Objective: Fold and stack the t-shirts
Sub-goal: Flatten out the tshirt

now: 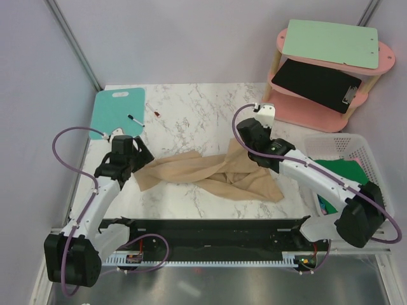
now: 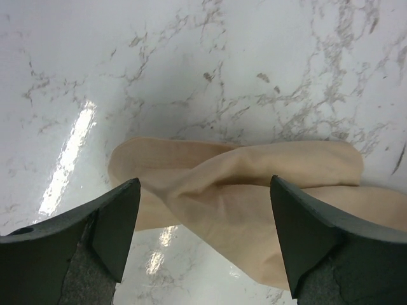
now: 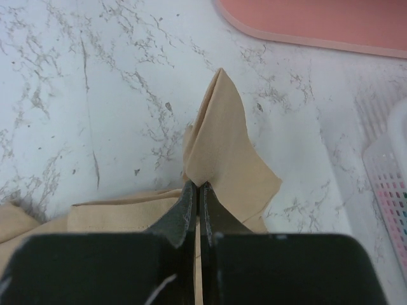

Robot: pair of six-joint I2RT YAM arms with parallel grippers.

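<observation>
The left jaws are wide apart with nothing in them. They hang over the 9 o'clock end of the tan t-shirt (image 2: 241, 184), and that end lies twisted on the bench (image 1: 191, 114) under them. The right jaws are pinched tight on a fold of the same shirt at its 1 o'clock corner, and the cloth stands up in a little peak there. The shirt lies crumpled in the middle of the bench, stretched from 9 o'clock to 3 o'clock between the two arms.

A teal board (image 1: 117, 111) lies at 10 o'clock with a pen (image 1: 135, 119) on it. A pink shelf (image 1: 331, 95) stands at 1 o'clock. A white basket (image 1: 356, 149) sits at 3 o'clock with green cloth (image 1: 346, 170) inside.
</observation>
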